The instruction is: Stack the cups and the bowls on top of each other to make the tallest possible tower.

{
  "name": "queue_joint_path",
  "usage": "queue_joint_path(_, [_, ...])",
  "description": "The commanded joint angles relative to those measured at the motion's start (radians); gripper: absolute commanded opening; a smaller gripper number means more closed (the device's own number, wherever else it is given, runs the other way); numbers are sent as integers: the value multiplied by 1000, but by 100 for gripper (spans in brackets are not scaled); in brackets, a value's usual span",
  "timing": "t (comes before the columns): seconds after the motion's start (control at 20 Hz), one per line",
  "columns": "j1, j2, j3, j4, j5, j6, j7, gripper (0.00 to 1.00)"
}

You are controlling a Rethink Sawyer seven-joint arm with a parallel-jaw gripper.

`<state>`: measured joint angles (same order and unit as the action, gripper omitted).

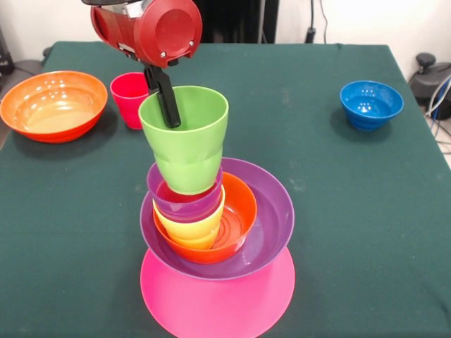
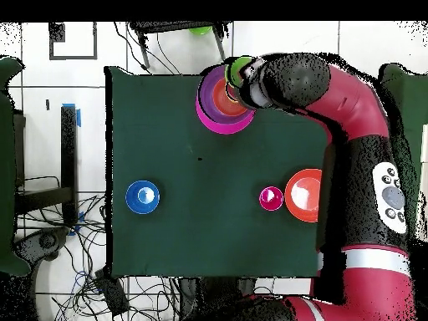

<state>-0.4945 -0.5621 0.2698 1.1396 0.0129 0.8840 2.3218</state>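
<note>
On the dark green cloth-covered worktop [image 1: 338, 211] stands one tower [image 1: 211, 239] of nested glossy plastic pieces: an upturned wide pink bowl [image 1: 218, 299] is the base, a medium purple bowl [image 1: 271, 218] sits upright on it, a small orange bowl [image 1: 239, 218] rests inside that, and then come a yellow cup [image 1: 190, 229] and a purple cup [image 1: 184, 204], each set in the one below. The pile leans a little toward the left of the front view. At the top, one light green ribbed plastic cup [image 1: 187, 141] has its base lowered into the purple cup, and the pincer [image 1: 168, 98] of the red and black arm [image 2: 351, 109] is clamped on this cup's far rim, with one black finger [image 1: 169, 105] showing inside the cup. That makes three bowls and three cups in the tower. Apart from it lie three loose pieces: one large orange bowl [image 1: 53, 104] near the left edge in the front view, one red cup [image 1: 129, 98] just beside it, and one small blue bowl [image 1: 371, 104] well away on the right. In the overhead view the arm hides much of the tower.
</note>
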Motion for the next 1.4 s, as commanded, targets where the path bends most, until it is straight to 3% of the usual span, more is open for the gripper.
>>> queue_joint_path(0.05, [-11, 51, 70, 112, -74, -62, -184, 0])
queue_joint_path(1.4, [-17, 71, 82, 98, -88, -52, -185, 0])
